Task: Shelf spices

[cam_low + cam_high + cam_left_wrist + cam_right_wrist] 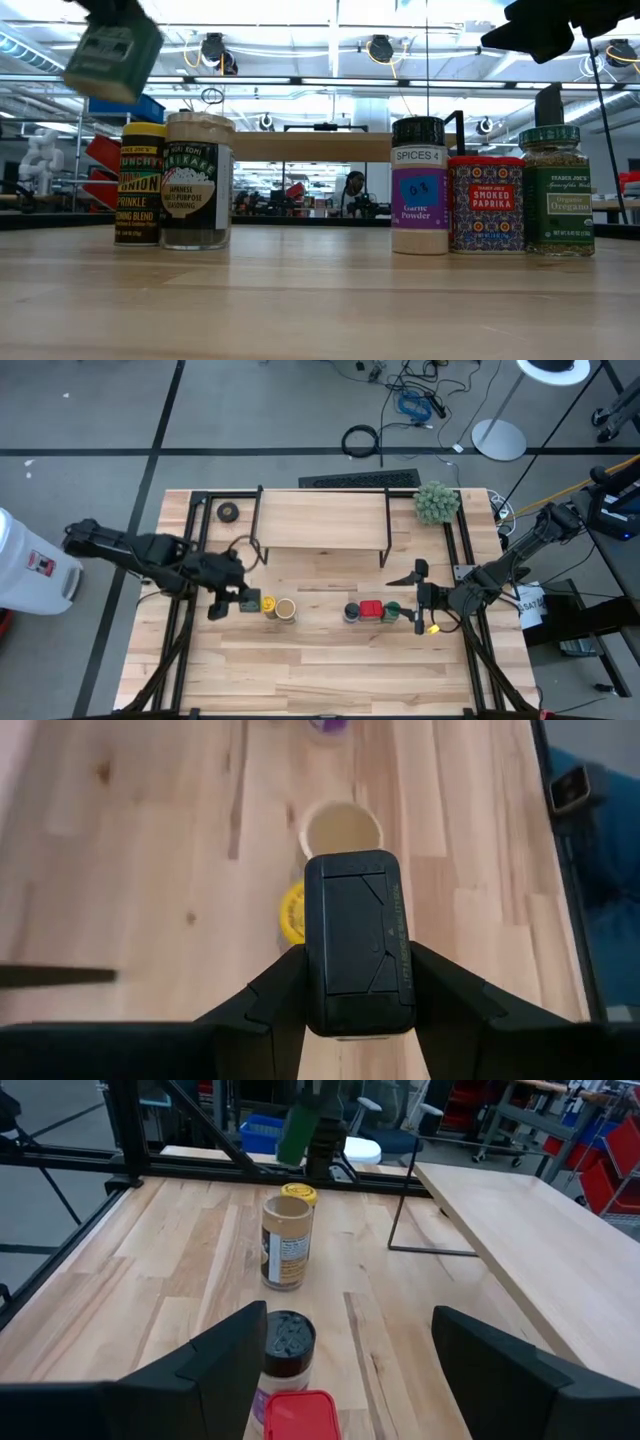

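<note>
overhead camera looking straight down on table point(330, 660), tabletop-level camera facing jars close up, both wrist cameras sharing the tan-lidded jar point(285, 1240)

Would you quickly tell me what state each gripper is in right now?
Left gripper: closed on the dark boxy tin, lifted above the table.
Right gripper: open, holding nothing, beside the row of jars.

In the low view the dark boxy tin point(108, 52) is blurred and cut off at the top edge, its label unreadable. From the left wrist it hides most of the yellow-lidded jar point(291, 913). In the right wrist view the red square tin point(300, 1415) is cropped, and the green-lidded jar point(392, 611) is out of view.
</note>
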Robot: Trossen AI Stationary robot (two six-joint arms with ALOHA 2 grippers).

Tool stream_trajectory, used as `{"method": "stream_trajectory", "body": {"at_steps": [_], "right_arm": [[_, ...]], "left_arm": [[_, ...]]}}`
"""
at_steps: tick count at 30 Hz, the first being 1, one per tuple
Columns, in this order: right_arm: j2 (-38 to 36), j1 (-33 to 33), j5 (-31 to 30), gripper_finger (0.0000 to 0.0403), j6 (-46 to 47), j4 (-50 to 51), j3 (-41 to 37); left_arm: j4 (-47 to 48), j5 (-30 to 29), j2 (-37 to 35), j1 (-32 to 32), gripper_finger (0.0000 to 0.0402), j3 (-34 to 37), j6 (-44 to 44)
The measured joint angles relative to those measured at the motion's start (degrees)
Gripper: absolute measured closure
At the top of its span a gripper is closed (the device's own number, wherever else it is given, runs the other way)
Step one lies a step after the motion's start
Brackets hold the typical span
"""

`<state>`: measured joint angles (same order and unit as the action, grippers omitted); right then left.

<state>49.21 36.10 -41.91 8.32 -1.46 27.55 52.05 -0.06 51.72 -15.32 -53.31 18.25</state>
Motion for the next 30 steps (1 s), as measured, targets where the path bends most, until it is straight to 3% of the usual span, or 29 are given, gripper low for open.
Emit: {"method": "stream_trajectory", "body": {"at_steps": [17,30], "right_arm": [[0.2,0.0,0.0,0.0131,0.0,0.0,0.0],[0.2,0.0,0.0,0.0131,0.0,0.0,0.0]], "left_arm": [[-2.1,-19.3,0.0,-17.8,0.0247,11.1,18.7],[-7.9,-30.6,0.0,-22.1,0.0247,22.4,24.4]]}}
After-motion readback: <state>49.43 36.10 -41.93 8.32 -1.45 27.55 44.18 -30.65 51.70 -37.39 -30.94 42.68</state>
